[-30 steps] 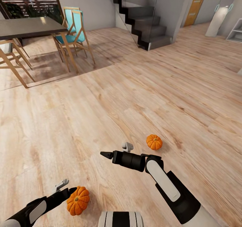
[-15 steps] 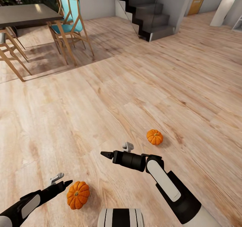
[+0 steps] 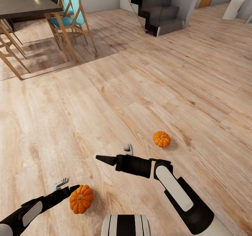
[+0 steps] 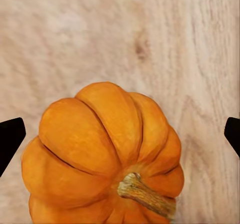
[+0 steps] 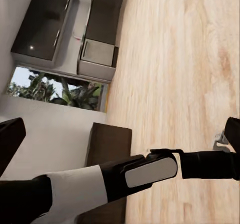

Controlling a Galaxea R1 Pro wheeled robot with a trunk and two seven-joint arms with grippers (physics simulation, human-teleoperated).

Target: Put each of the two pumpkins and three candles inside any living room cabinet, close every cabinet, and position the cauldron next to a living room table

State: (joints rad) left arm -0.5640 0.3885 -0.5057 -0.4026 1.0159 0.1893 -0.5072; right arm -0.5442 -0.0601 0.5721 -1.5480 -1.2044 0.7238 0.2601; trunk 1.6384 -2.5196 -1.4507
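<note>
Head view: two small bright-orange ribbed pumpkins on the pale wood-plank floor point(image 3: 105, 99), well apart from each other. Nearer pumpkin point(image 3: 81, 199) low at the left, standing upright with its short stem on top, just beside the left hand point(image 3: 66, 187), whose dark fingertip reaches to its edge; whether touching cannot be told from here. Farther pumpkin point(image 3: 161, 139) upright on the floor to the right, beyond the right forearm, near but apart from the right hand point(image 3: 103, 158). Right hand stretched level toward the left above the boards, holding nothing; from this angle cannot tell whether its fingers are apart or together. Dark table point(image 3: 24, 5) with light wooden legs at the upper left, a turquoise-seated wooden chair point(image 3: 71, 17) beside it, and a dark staircase point(image 3: 154, 8) at the back. Left wrist view: same nearer pumpkin point(image 4: 102, 156) large and close, brownish stem toward the camera, sitting between two black fingertips point(image 4: 10, 139) spread wide at the picture's edges, neither touching the fruit. Right wrist view: black fingertips point(image 5: 10, 136) likewise set far apart, with the white-and-black left arm point(image 5: 100, 176) crossing beyond them, plank floor, a dark low cabinet point(image 5: 45, 27) against the far wall, and greenery through a window point(image 5: 55, 92). No container holding anything in sight.
</note>
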